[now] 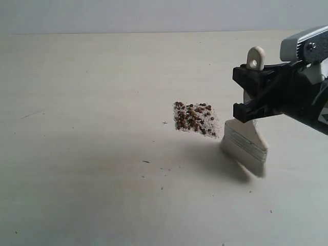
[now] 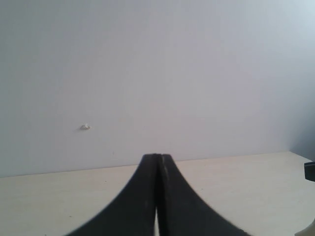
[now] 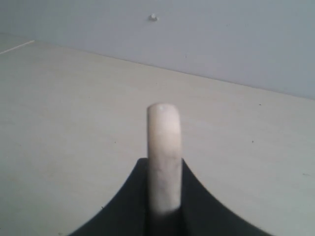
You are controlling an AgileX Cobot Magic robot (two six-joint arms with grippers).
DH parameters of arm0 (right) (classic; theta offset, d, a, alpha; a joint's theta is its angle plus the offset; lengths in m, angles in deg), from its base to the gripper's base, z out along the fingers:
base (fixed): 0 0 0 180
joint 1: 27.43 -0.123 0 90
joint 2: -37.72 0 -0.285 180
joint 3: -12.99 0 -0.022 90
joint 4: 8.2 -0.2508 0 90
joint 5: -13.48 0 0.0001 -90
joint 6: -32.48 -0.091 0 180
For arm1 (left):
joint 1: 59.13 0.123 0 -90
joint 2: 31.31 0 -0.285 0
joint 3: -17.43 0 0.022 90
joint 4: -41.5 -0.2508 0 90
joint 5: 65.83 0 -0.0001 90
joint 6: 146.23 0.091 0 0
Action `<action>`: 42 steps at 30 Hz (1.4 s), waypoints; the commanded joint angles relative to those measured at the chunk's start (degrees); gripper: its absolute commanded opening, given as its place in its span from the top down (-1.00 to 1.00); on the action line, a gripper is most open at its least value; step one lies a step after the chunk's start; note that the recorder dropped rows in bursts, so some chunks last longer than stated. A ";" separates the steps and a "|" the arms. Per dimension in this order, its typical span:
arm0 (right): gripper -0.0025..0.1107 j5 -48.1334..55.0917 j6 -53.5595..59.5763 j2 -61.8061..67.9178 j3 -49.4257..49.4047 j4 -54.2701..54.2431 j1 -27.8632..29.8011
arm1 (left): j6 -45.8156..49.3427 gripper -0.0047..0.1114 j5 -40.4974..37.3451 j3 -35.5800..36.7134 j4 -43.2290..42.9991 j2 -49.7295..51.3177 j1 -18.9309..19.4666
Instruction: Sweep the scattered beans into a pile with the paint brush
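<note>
The beans (image 1: 195, 118) lie in a compact squarish patch of dark reddish-brown pellets and pale grit near the table's middle. Just right of it stands the paint brush (image 1: 247, 141), upright and slightly tilted, its pale bristles low beside the patch's right edge and the holed handle end at the top. My right gripper (image 1: 249, 92) is shut on the cream handle (image 3: 164, 157), which rises between the black fingers (image 3: 197, 201). My left gripper (image 2: 158, 162) is shut on nothing, facing the wall; it does not appear in the exterior view.
A pale wooden table (image 1: 82, 154) carries a few thin dark specks (image 1: 146, 162) in front of the pile. A plain wall (image 2: 157, 73) with a small white mark (image 2: 85, 127) stands behind. The right arm's body (image 1: 307, 82) fills the right edge.
</note>
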 commanded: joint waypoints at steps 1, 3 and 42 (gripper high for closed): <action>0.96 -4.26 -0.03 3.64 0.07 0.63 0.01 | 0.09 0.92 0.15 0.17 0.17 -0.38 0.08; 0.96 -4.27 -0.03 5.26 1.13 0.63 0.01 | 0.09 0.92 0.15 0.17 0.17 -0.38 0.08; 0.96 -1.54 -1.72 9.53 10.15 -1.72 0.01 | 0.09 0.92 0.15 0.17 0.17 -0.38 0.08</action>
